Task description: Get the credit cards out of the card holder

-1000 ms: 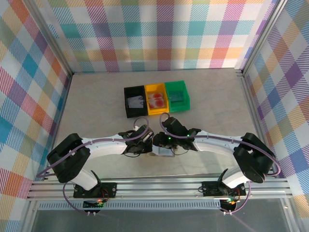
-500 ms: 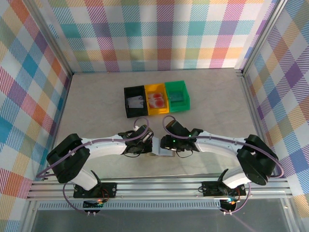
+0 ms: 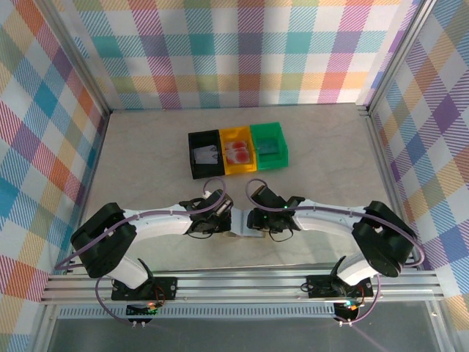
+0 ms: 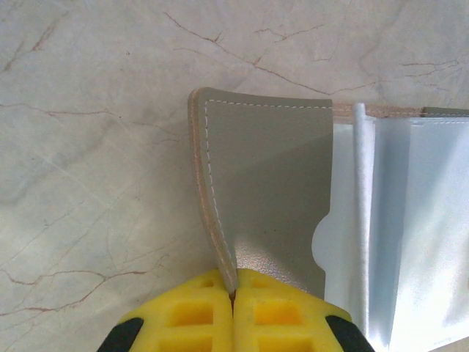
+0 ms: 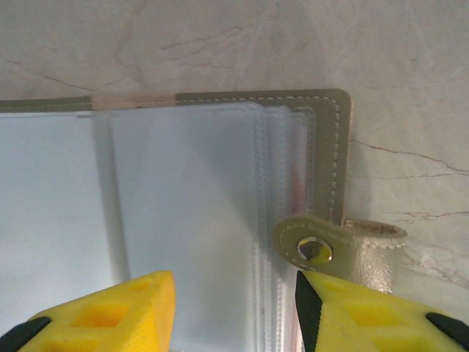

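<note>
Lying open, card holder [image 3: 242, 235]: is resting at lower centre of top view, long axis running left-right.
Left gripper [image 4: 233, 293]: is pinching the grey cover flap [image 4: 264, 183], fully closed.
Right gripper [image 5: 234, 293]: is standing apart, empty, nearer arm; clear sleeves [image 5: 183, 220] are lying just ahead.

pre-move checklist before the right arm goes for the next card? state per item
1. Grip: left jaws shut on the card holder cover edge: ok.
2. Holder lying open on the table, inside up: ok.
3. Approach: right jaws open over the clear sleeves: ok.
4. A card left in those sleeves: cannot tell, only a faint reddish tint shows.
5. Is the snap tab out of the gap between the right jaws: cannot tell, it lies right by one finger.
</note>
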